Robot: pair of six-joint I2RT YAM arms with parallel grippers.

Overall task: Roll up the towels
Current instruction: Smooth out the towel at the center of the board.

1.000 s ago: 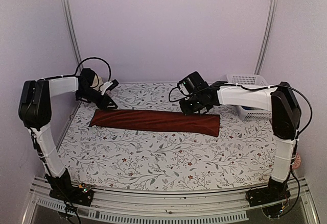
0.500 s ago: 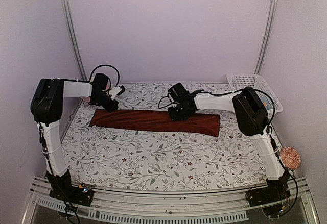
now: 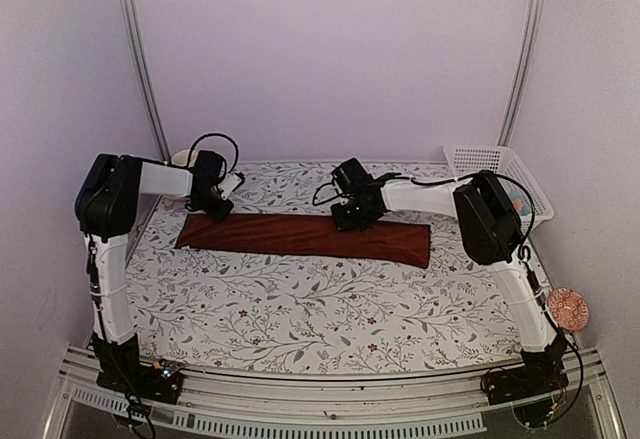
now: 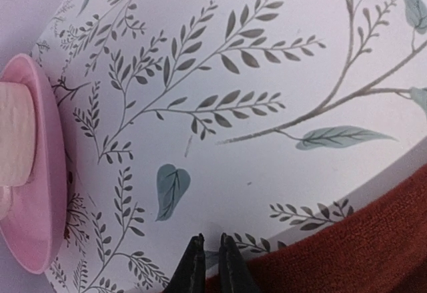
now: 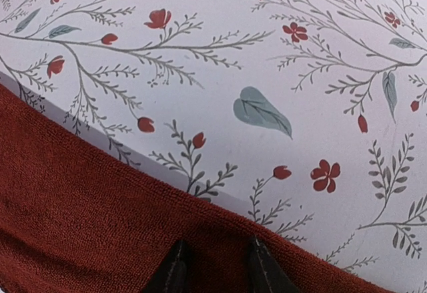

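Left gripper (image 4: 210, 245) is seen pressed almost shut at the far edge of the maroon towel (image 3: 300, 234), which is laid flat as a long strip across the floral table covering (image 4: 267, 106). Right gripper (image 5: 217, 247) is held partly spread over that edge. A pink dish (image 4: 33, 173) is made out in the left wrist view and, partly hidden by the left arm, in the top view. Since a second ago, the right gripper has been moved leftward along the towel

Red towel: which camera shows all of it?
The top camera: the whole maroon towel lies there as one long strip. The left wrist view and right wrist view each show only a patch along its edge.
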